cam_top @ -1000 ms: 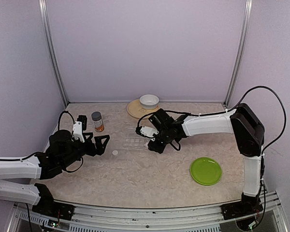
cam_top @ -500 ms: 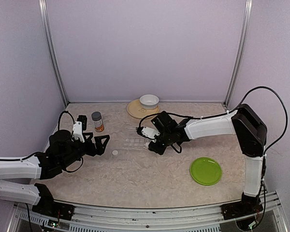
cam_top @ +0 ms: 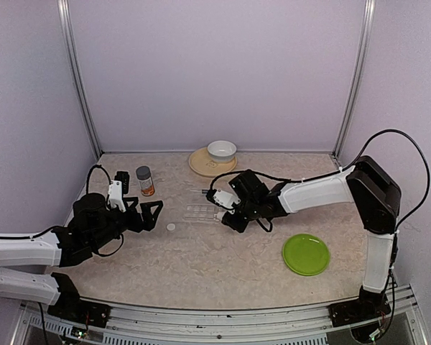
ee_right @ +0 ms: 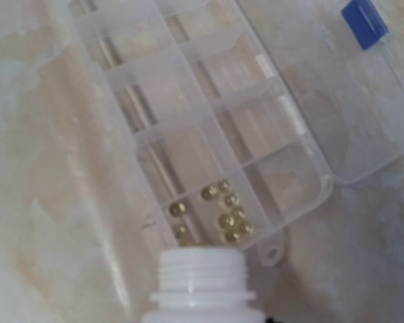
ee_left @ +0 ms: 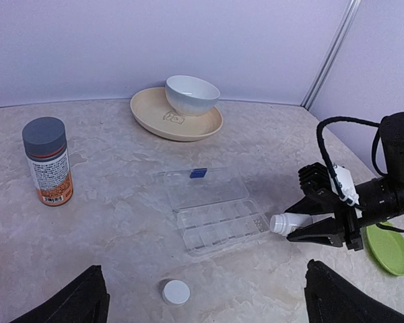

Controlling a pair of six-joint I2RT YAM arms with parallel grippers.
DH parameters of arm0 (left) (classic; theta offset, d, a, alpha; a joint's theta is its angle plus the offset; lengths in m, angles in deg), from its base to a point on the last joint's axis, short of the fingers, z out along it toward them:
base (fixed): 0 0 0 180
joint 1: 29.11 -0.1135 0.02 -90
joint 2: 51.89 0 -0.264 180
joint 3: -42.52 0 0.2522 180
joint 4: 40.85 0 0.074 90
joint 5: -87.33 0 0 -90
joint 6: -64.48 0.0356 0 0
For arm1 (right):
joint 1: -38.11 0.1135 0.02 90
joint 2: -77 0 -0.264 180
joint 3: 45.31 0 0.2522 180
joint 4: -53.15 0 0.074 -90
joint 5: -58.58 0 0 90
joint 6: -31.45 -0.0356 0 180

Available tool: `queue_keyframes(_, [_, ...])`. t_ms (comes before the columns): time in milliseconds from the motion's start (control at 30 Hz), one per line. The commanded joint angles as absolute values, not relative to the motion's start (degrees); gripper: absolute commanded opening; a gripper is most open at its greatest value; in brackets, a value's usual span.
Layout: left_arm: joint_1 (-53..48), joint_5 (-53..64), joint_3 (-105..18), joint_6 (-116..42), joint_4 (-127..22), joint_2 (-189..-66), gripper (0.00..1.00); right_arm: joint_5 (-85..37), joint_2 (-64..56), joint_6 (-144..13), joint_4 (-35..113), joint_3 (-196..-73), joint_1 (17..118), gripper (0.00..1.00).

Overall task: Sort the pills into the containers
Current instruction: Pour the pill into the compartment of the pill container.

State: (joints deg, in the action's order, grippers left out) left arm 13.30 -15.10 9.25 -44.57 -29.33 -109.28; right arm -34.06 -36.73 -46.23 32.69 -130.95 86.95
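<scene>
Both jaws of the right gripper (ee_left: 308, 222) are clamped on a white bottle (ee_left: 287, 223), which we hold tipped nearly level with its open, threaded mouth aimed at the near end of the pill box (ee_left: 209, 232). In the right wrist view the mouth hangs just short of the box's corner, close to the small tab (ee_right: 272, 254) on its rim. We cannot see whether anything is left inside the bottle. A handful of pills (ee_right: 227, 217) lie in the end row of the box, all in one corner compartment. The other compartments look bare. The lid (ee_left: 202, 188) lies folded back flat.

Further out, the left gripper (ee_left: 205, 299) hangs wide open, holding nothing, well apart from the box. A white cap (ee_left: 176, 292) rests on the table (ee_left: 121, 222) near it. An orange bottle (ee_left: 47, 161) with a grey top stands to the left, a bowl (ee_left: 192, 94) on a tan plate (ee_left: 151, 118) sits at the back, and a green plate (ee_left: 389, 249) lies to the right.

Our worry is the pour: with the mouth this near the rim, pills could fall short onto the table or bounce over a divider into the wrong compartment. The box looks light and nothing pins it, so a nudge from the bottle's lip could slide it and scatter what it holds
</scene>
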Motion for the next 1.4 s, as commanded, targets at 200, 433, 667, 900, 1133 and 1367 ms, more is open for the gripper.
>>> queue_keyframes(200, [12.93,-14.90,9.91,-44.66,-28.18,-108.70,0.99,-34.63,-34.02,-47.63,40.39,-126.48,86.45,0.00])
queue_keyframes(433, [12.98,-14.90,9.95,-44.68,-28.09,-109.01,0.99,-34.33,-33.36,-48.08,44.93,-124.35,86.50,0.00])
queue_keyframes(667, [12.92,-14.93,9.87,-44.68,-27.97,-109.44,0.99,-34.71,-32.73,-48.95,50.73,-121.56,86.49,0.00])
queue_keyframes(900, [12.94,-14.98,9.87,-44.68,-27.73,-109.93,0.99,-34.94,-33.13,-49.97,56.08,-119.96,86.51,0.00])
queue_keyframes(1133, [12.96,-14.98,9.70,-44.59,-27.52,-110.83,0.99,-37.08,-29.72,-51.05,64.51,-114.78,86.46,0.00])
queue_keyframes(1367, [12.90,-14.89,9.43,-44.51,-27.52,-111.56,0.99,-38.85,-23.40,-52.02,76.82,-106.50,86.49,0.00])
